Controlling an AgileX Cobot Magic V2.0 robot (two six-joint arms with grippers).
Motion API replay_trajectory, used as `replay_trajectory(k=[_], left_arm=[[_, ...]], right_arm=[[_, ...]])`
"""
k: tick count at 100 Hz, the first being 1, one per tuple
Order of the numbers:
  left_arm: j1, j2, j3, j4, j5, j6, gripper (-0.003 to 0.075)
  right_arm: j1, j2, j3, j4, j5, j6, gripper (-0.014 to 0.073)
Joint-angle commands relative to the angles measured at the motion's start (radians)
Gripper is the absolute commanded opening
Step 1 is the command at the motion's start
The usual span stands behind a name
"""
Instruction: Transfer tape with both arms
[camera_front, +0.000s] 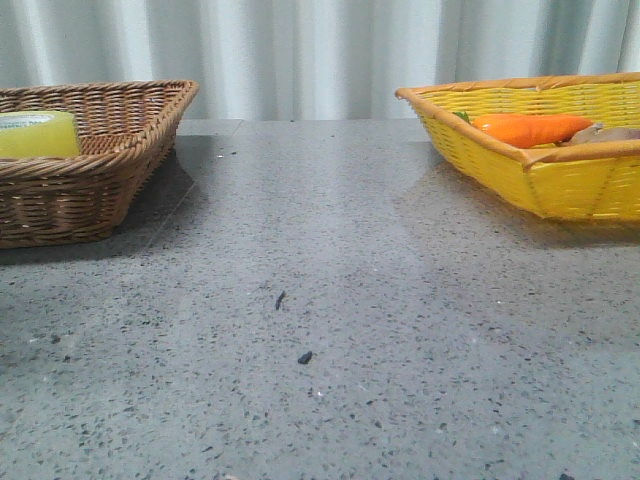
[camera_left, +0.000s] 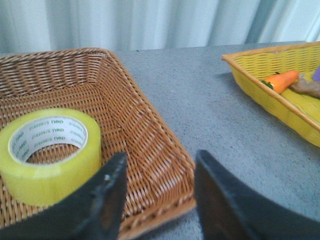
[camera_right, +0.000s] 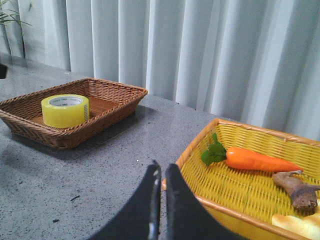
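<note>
Two baskets stand on the grey speckled counter (camera_front: 330, 300), one toward each side edge, well apart, with bare stone between them.

Brown wicker basket (camera_front: 120, 150), toward the counter's left edge: rectangular, sloped walls, braided rim. Holds the tape (camera_left: 47, 155), a wide roll of glossy translucent yellow, lying flat on the basket floor with its hole facing up. White core with small green print. The roll sits inside the basket near one wall; whether it touches the wall cannot be told.

Yellow woven basket (camera_front: 540, 170), toward the counter's right edge: orange-tan rim, angular sides. Holds an orange carrot (camera_right: 260, 160) with a green leafy top, lying on its side. Beside the carrot lies a small brown lumpy object (camera_right: 297, 190), and a pale yellowish item (camera_right: 297, 225) shows at the picture's edge; neither can be identified further.

Left gripper (camera_left: 157, 175): black fingers spread apart with a clear gap, nothing between them. It hangs over the near rim of the brown basket, just beside the tape, one finger (camera_left: 107, 190) close to the roll but not touching it.

Right gripper (camera_right: 161, 180): black fingers pressed almost together, only a thin slit between them, holding nothing. It hangs over the counter just beside the rim of the yellow basket.

Other items: two small dark specks (camera_front: 292, 328) on the counter's middle. Pale pleated curtain (camera_front: 320, 50) behind the far edge. Neither arm shows in the front view.
</note>
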Motion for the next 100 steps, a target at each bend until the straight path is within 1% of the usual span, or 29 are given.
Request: replay_trajectory(k=[1, 14, 67, 73, 77, 86, 92, 100], left_arm=[[-0.013, -0.069, 0.036, -0.013, -0.112, 0.000, 0.0138], [-0.013, -0.124, 0.060, -0.013, -0.106, 0.000, -0.0023], [-0.021, -0.137, 0.060, -0.025, -0.106, 0.000, -0.0020], [-0.042, -0.167, 0.067, 0.031, -0.120, 0.023, -0.0020], [-0.052, -0.199, 0.092, 0.075, -0.143, 0.031, -0.0020], [-0.053, -0.275, 0.184, 0.099, -0.205, 0.047, -0.0020], [-0.043, -0.332, 0.271, 0.115, -0.256, 0.070, -0.0020], [-0.007, -0.435, 0.383, 0.136, -0.270, 0.072, -0.0020]], right_arm=[[-0.005, 0.013, -0.013, -0.016, -0.089, -0.006, -0.0051], [-0.005, 0.013, -0.012, -0.016, -0.080, -0.006, -0.0051], [-0.005, 0.013, -0.012, -0.016, -0.079, -0.006, -0.0051], [-0.005, 0.013, -0.012, -0.016, -0.079, -0.006, -0.0051], [-0.005, 0.013, -0.012, -0.016, -0.079, -0.006, -0.0051], [-0.005, 0.013, -0.012, -0.016, -0.078, -0.006, -0.0051], [-0.005, 0.013, -0.012, -0.016, -0.078, -0.006, -0.0051], [-0.005, 0.013, -0.012, -0.016, -0.078, -0.006, -0.0051]])
